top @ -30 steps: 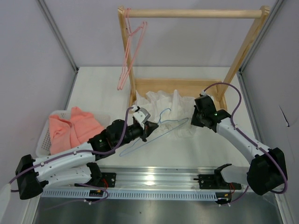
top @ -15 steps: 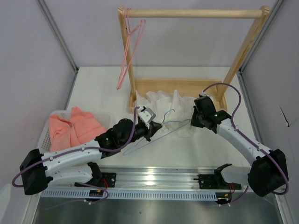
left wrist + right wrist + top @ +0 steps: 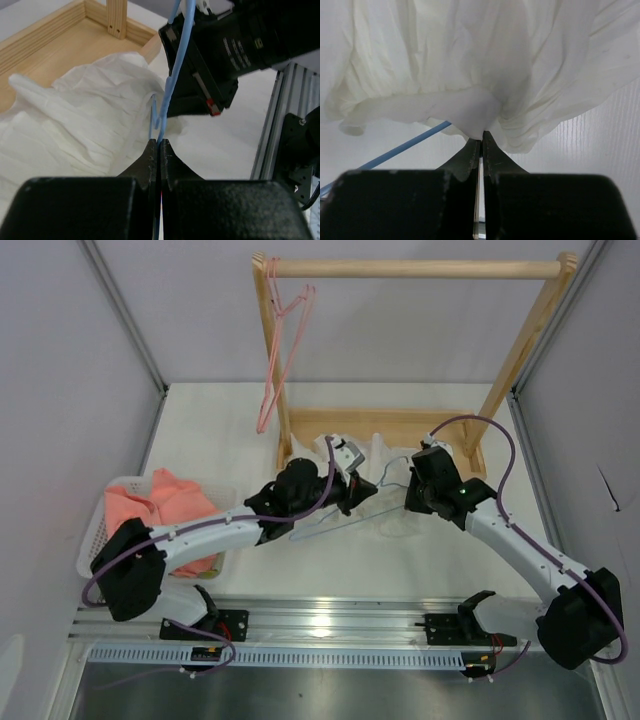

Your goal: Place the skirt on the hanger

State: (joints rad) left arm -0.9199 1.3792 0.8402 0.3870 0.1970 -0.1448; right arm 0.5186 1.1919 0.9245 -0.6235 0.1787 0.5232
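Note:
The white skirt point(image 3: 345, 455) lies crumpled on the table by the wooden rack's base; it fills the right wrist view point(image 3: 480, 60) and shows in the left wrist view point(image 3: 75, 115). My left gripper point(image 3: 362, 492) is shut on the light-blue hanger point(image 3: 335, 523), pinching its wire point(image 3: 170, 85) between the fingertips point(image 3: 150, 150). The hanger stretches from the left gripper toward the right one. My right gripper point(image 3: 408, 495) is shut on the skirt's gathered edge point(image 3: 482, 131), lifting it a little; the blue wire point(image 3: 405, 146) runs under that edge.
A wooden clothes rack point(image 3: 410, 270) stands at the back with a pink wire hanger point(image 3: 280, 340) on its left end. A white basket point(image 3: 98, 530) holding salmon-pink cloth point(image 3: 150, 515) sits at the left. A metal rail point(image 3: 330, 625) runs along the near edge.
My left arm has swung right and away from me, carrying the blue hanger up to the skirt and close to the right gripper. The right gripper has barely moved.

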